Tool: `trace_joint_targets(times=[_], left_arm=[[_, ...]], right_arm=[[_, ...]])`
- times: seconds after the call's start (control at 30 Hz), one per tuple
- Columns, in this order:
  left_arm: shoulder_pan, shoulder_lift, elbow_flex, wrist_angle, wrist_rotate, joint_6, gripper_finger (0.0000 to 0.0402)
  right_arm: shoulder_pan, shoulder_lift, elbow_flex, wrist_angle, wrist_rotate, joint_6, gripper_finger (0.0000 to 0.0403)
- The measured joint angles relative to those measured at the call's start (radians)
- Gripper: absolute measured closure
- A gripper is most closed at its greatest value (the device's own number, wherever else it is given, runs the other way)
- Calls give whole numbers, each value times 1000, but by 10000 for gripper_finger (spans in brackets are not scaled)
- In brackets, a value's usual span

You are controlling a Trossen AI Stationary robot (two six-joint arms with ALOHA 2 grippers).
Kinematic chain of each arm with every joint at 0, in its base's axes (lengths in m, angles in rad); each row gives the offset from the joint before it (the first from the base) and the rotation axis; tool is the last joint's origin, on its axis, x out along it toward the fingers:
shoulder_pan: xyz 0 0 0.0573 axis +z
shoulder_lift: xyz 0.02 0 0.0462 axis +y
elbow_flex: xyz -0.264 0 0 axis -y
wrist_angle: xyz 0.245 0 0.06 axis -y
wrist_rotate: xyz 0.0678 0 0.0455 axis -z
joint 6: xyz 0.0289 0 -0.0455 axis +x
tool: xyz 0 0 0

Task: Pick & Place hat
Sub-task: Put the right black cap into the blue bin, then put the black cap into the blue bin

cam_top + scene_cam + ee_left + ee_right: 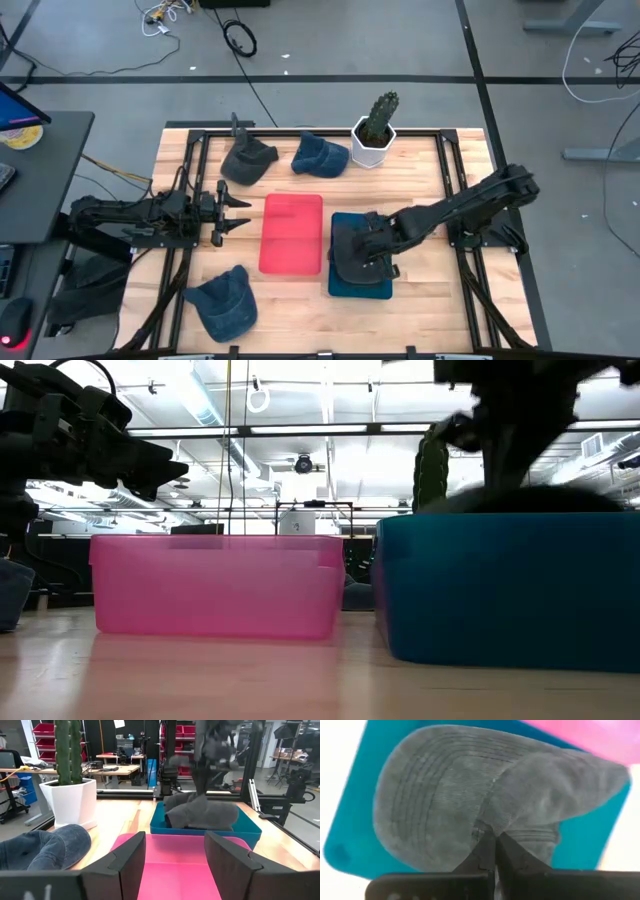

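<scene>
right tool is pinched shut on the grey hat, which lies in your teal bin. left tool hangs half open, empty, beside your pink bin on the counter.

In the low view the grey hat shows above the teal bin's wall.

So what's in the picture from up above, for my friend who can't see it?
The right pincer is shut on a grey hat over the teal bin, next to an empty pink bin. The left pincer waits open beside the pink bin. Three more hats and a potted cactus sit on the wooden table.
</scene>
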Motion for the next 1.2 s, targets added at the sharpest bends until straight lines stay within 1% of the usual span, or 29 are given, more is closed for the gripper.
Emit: trace_joint_targets(times=[0.17,0.27,0.4,0.57,0.77,0.87,1.07,1.2], left_arm=[[0,0,0,0,0,0,195],[0,0,0,0,0,0,195],[0,0,0,0,0,0,195],[0,0,0,0,0,0,195],[0,0,0,0,0,0,195],[0,0,0,-1,0,0,195],[0,0,0,0,0,0,195],[0,0,0,0,0,0,195]], right_arm=[[-3,115,1,22,-36,-8,403],[-11,159,3,44,-51,0,403],[-17,180,3,50,-53,2,401],[-24,176,3,50,-60,39,382],[-24,176,3,36,-59,56,345],[-25,177,23,-6,-58,72,321],[-24,179,135,-103,-62,87,264],[-25,178,205,-146,-59,76,236]])
